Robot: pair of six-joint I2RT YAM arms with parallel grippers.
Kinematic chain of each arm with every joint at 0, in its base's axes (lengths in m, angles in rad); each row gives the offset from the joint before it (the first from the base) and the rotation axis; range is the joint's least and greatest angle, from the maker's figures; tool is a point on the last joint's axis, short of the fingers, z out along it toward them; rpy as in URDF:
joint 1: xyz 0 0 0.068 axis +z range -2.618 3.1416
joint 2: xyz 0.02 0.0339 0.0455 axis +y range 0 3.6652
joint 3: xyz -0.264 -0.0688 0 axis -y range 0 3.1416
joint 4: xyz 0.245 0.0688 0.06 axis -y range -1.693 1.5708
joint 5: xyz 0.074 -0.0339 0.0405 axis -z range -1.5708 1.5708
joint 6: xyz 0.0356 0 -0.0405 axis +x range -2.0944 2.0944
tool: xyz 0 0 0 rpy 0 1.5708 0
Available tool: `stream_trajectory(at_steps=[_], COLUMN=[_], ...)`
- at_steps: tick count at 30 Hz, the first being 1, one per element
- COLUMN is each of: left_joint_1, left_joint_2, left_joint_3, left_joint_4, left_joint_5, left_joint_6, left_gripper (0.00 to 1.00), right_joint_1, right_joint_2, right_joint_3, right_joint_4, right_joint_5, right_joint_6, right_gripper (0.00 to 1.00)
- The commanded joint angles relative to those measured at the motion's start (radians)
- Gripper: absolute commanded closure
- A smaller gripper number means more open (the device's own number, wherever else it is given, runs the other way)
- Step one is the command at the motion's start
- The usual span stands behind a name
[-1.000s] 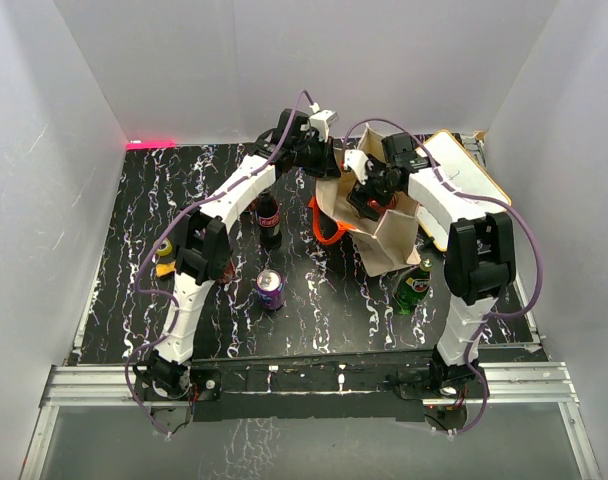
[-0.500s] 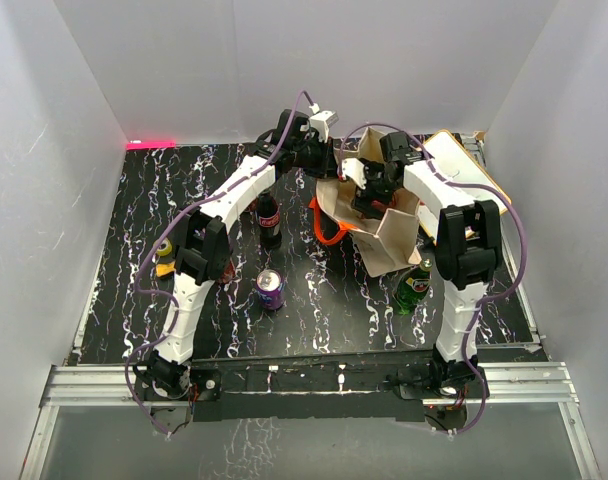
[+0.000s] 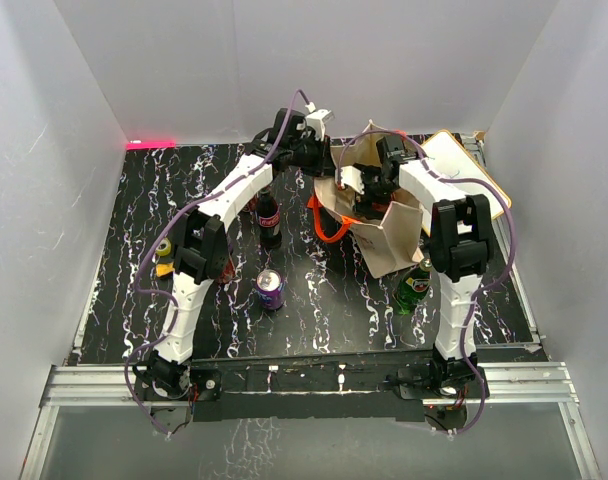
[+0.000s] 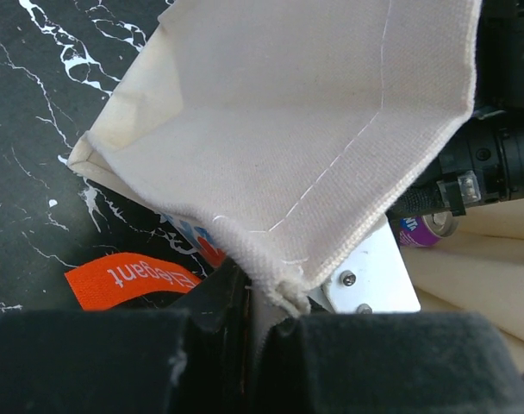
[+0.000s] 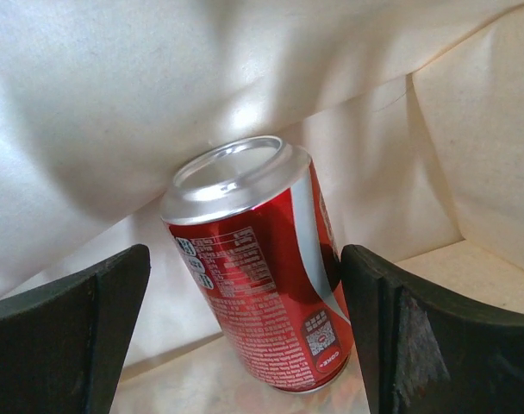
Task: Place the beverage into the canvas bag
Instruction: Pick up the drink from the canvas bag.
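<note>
Table [image 3: 314, 300]: black with white veining, white walls on three sides.

Bag [image 3: 389, 245] sits right of centre toward the far side, mouth up and spread wide. An orange handle [image 3: 324, 228] loops out on its left.

Left gripper [image 4: 260, 297] is at the bag's far-left rim. Its jaws are pinched tight on the stitched canvas edge, which bunches between the fingers. In the left wrist view the canvas fans out above the grip and the orange strap lies below on the table.

Right gripper [image 5: 245, 257] is down inside the bag's mouth, jaws spread wide. We see one finger [image 5: 72, 332] on each side of the red can [image 5: 262, 276].

The red can is inside the bag, resting on the canvas floor. It is tilted, with its silver top leaning toward the canvas wall behind it. The left finger stands clear of it. The right finger is just beside it, and we cannot tell whether they touch.

Outside the bag:
- A cola bottle [image 3: 269, 215] stands upright left of the handle.
- A purple can [image 3: 271, 290] stands nearer the bases.
- A green bottle [image 3: 414, 287] stands just at the bag's near-right corner.
- A pale board [image 3: 474, 175] lies at the far right, beyond the bag.
</note>
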Motion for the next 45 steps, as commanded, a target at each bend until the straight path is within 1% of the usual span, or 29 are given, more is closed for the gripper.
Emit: stream_trajectory(at_steps=[1,9,15,17,19,22,26,33,39,41,45], left_joint_1=[-0.012,-0.013,-0.012,-0.013,-0.012,-0.012,-0.012,-0.012,-0.006,-0.004,0.004], left_joint_2=[-0.041,-0.037,-0.032,-0.029,-0.028,-0.036,-0.048,-0.065,-0.076,-0.076,-0.076], left_joint_3=[-0.002,-0.008,-0.002,0.002,0.003,0.000,-0.008,-0.014,-0.029,-0.026,-0.014], left_joint_4=[-0.029,-0.029,-0.025,-0.024,-0.022,-0.022,-0.025,-0.036,-0.015,-0.014,-0.016], left_joint_5=[0.103,0.113,0.111,0.111,0.113,0.114,0.103,0.072,0.097,0.098,0.095], left_joint_6=[-0.022,-0.012,-0.009,-0.009,-0.010,-0.012,-0.012,-0.014,-0.052,-0.051,-0.041], left_gripper=[1.00,1.00,1.00,1.00,1.00,1.00,1.00,1.00,1.00,0.96,0.92], right_joint_1=[0.005,0.010,0.017,0.027,0.027,0.027,0.028,0.027,0.026,0.027,0.027], right_joint_2=[0.053,0.089,0.112,0.125,0.133,0.116,0.056,-0.067,-0.194,-0.246,-0.320], right_joint_3=[0.001,-0.048,-0.049,-0.039,-0.020,0.004,0.001,0.009,-0.030,-0.058,-0.108], right_joint_4=[-0.055,-0.050,-0.056,-0.073,-0.093,-0.110,-0.102,-0.054,0.057,0.110,0.201], right_joint_5=[0.012,0.028,0.009,0.011,0.002,-0.005,-0.041,-0.131,-0.189,-0.198,-0.196], right_joint_6=[-0.058,-0.095,-0.080,-0.079,-0.062,-0.030,-0.006,0.106,0.207,0.252,0.317], right_gripper=[0.06,0.08,0.12,0.16,0.21,0.33,0.47,0.68,0.82,0.86,0.92])
